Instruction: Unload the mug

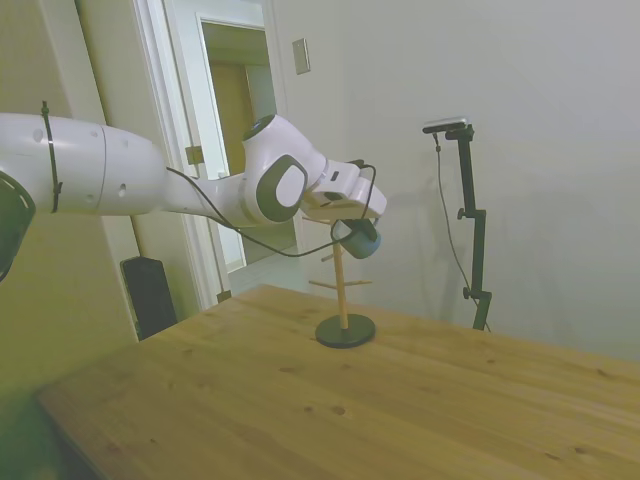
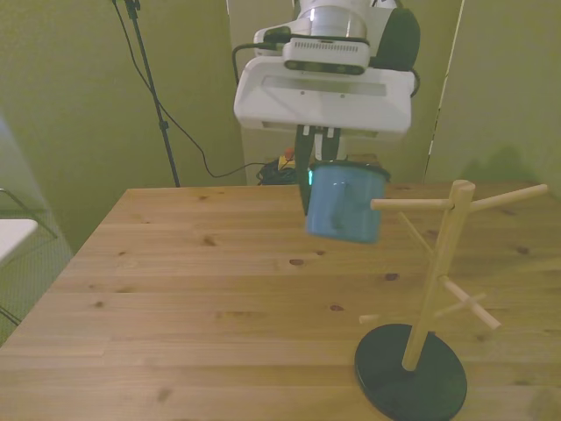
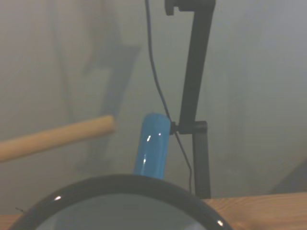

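— Status? The claw (image 2: 317,180) is clamped on the mug's (image 2: 345,203) rim, mug aloft beside the rack's (image 2: 436,279) top peg.

— Advice: draw it clear of the peg (image 2: 410,203) before lowering to the tabletop (image 2: 202,289).

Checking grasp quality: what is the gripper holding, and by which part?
The gripper holds the light-blue enamel mug by its rim, at the side away from the wooden mug tree.

Light-blue mug (image 2: 344,203), dark-rimmed; pale wooden rack (image 2: 436,281), black base.
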